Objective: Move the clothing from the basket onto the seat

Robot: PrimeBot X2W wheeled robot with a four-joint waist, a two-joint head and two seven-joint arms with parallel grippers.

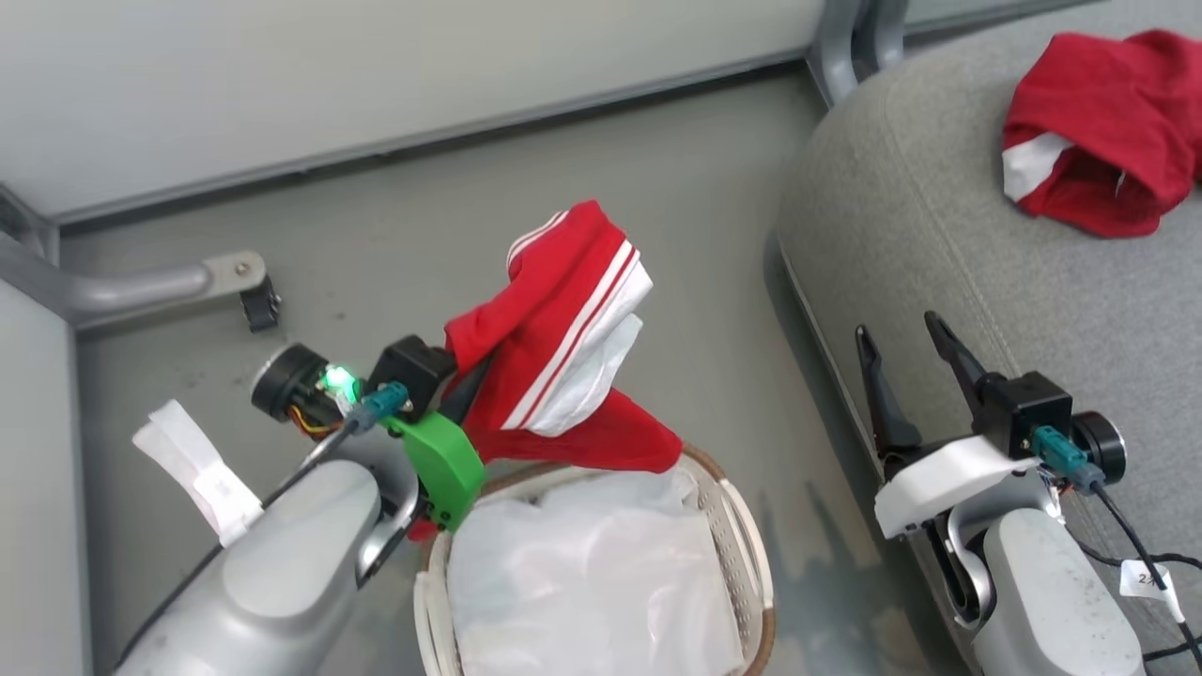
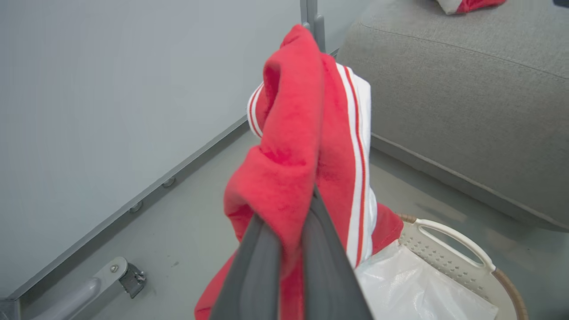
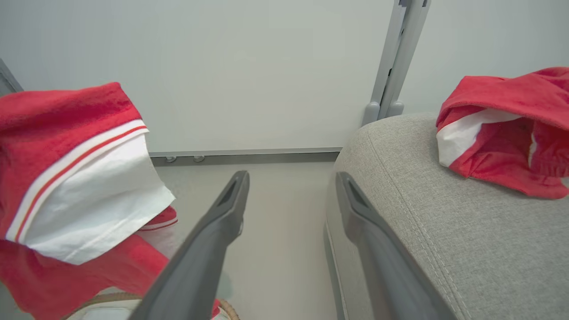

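Above the basket (image 1: 742,526) rim, the left gripper (image 2: 289,222) has its jaws pinching the red garment (image 1: 554,310). Seat (image 1: 939,235) lies rightward, beside the right gripper (image 1: 906,343), whose jaws are spread and empty.

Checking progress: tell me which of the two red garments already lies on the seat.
The crumpled garment with white trim, lying on the seat. The other, striped garment hangs above the basket, clamped in the left jaws.

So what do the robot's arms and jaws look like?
Both arms are smooth pale grey. The left arm has a green plastic piece, a glowing green light and a white tag. The right arm has a white cover, black cables and a small label. The jaws are long, dark and pointed.
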